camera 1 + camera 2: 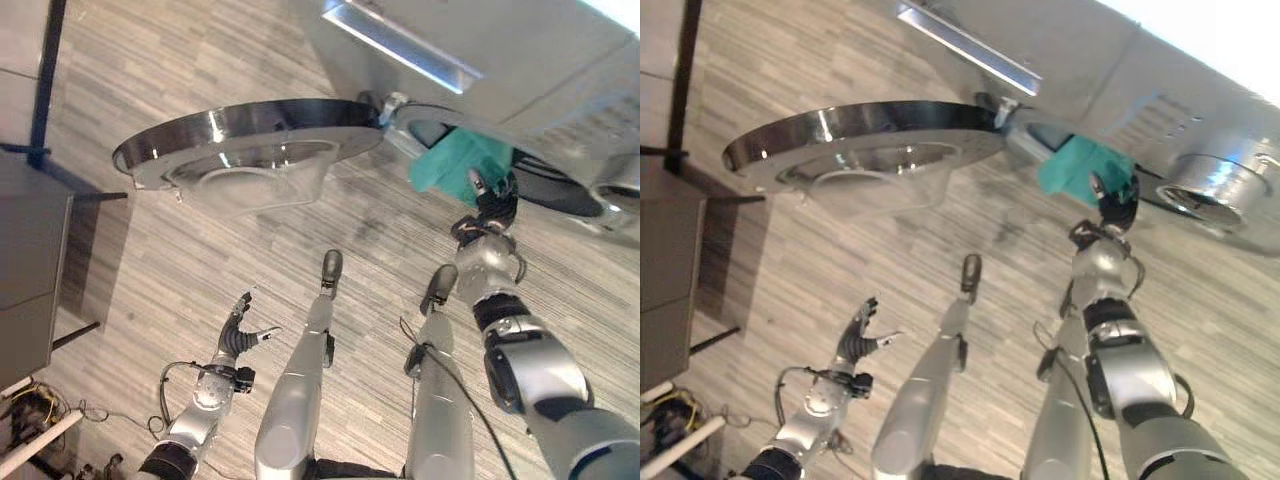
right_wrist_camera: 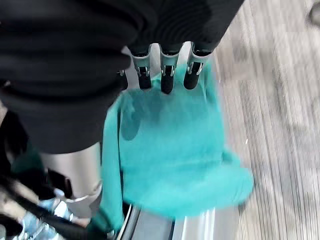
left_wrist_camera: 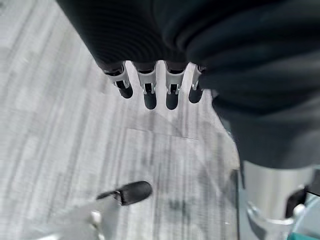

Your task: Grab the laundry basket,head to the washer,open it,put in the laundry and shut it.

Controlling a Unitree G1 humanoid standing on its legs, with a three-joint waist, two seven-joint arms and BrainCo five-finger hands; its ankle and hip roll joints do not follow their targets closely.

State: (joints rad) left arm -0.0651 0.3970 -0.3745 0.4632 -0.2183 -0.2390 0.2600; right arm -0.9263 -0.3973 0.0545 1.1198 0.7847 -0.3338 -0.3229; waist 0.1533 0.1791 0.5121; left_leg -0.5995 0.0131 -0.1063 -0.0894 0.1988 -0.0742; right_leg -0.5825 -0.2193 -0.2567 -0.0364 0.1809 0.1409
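We see our right hand point(image 1: 487, 205), fingers straight, against the soft, light teal cloth point(image 2: 175, 160) draped over the washer point(image 1: 1200, 90) opening's rim, probably best pinched at its hanging fold, while our left hand point(image 1: 240, 335) hangs open.

Washer point(image 1: 520, 70) front panel: no letters, numbers or signs that can be read
Washer door point(image 1: 245, 140): no label or mark that can be read
Teal cloth point(image 2: 175, 150): no tag or print that can be read
Floor point(image 1: 200, 260): no writing or signs
Left hand point(image 3: 145, 90) and right hand point(image 2: 165, 75) covers: plain dark ribbing, no markings that can be read
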